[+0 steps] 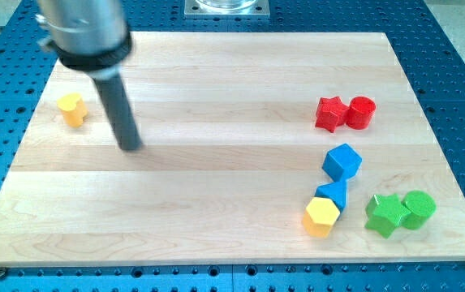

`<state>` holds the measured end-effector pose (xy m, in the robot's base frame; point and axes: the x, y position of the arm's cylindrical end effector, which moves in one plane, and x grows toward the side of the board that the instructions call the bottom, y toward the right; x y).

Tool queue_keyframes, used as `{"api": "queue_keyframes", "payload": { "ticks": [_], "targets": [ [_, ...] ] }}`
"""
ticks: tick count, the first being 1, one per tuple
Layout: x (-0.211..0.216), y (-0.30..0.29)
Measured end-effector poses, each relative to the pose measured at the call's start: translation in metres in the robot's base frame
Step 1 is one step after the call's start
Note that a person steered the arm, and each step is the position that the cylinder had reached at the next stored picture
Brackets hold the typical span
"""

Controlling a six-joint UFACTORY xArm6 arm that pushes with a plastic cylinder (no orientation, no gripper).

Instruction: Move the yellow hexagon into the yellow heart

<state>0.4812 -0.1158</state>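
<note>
my tip (130, 147), a bare rod holding nothing, sits just beside the small yellow heart block (71, 109) at ten o'clock; the yellow hexagon block (321, 216) waits well apart at five o'clock, touching a blue triangular block (333, 193).

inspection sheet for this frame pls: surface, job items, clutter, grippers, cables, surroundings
Surface: wooden board, flat, lying on a blue perforated table.
Job's things: yellow hexagon near the view's bottom right, touching the blue triangle; yellow heart far off at the view's left, standing alone.
Clutter: blue cube just above the triangle; red star against red cylinder at the right; green star against green cylinder at bottom right.
Grippers: none fitted; my tip rests right of and slightly below the heart, apart from it, far from the hexagon.
Cables: nothing seen.
Surroundings: metal mount at the view's top edge.
</note>
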Motion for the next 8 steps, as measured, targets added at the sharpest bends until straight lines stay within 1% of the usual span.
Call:
{"api": "queue_keyframes", "payload": {
  "ticks": [1,2,3,4,5,6,7,8],
  "targets": [
    [0.098,0.079],
    [0.137,0.125],
    [0.136,0.201],
    [0.136,0.248],
    [0.103,0.225],
    [0.060,0.147],
    [0.006,0.095],
    [-0.028,0.057]
  ]
}}
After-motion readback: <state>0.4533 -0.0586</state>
